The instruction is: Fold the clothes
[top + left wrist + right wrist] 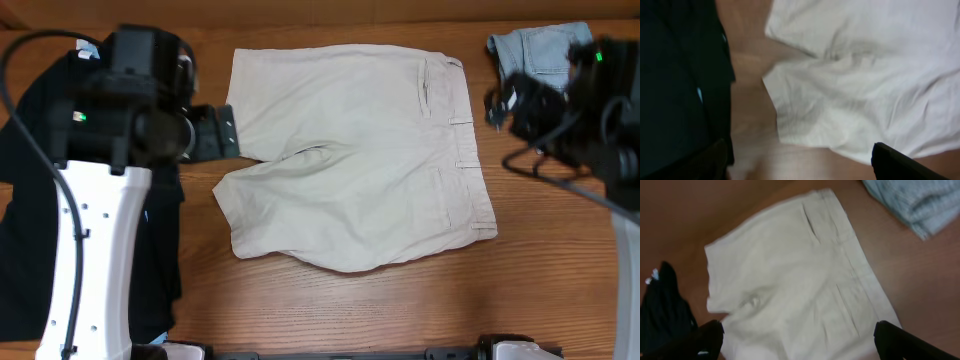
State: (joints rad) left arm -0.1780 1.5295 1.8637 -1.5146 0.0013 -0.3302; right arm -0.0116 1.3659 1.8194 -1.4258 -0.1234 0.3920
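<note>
The cream-beige shorts (pixel 350 150) lie spread flat mid-table, waistband to the right and legs to the left. My left gripper (pixel 226 132) hovers at the gap between the two leg hems. In the left wrist view it (pixel 800 165) is open over bare wood, with the shorts (pixel 865 75) just ahead. My right gripper (pixel 500 103) hangs beyond the waistband. Its wrist view shows it (pixel 800 345) open above the shorts (pixel 790 280), holding nothing. A black top (pixel 30 180) lies at the left and small denim shorts (pixel 535 45) at the back right.
The black top (pixel 675 75) lies partly under my left arm (pixel 90 250). The denim shorts (pixel 915 200) sit close behind my right arm. Bare wooden table (pixel 350 310) runs along the front edge, in front of the cream shorts.
</note>
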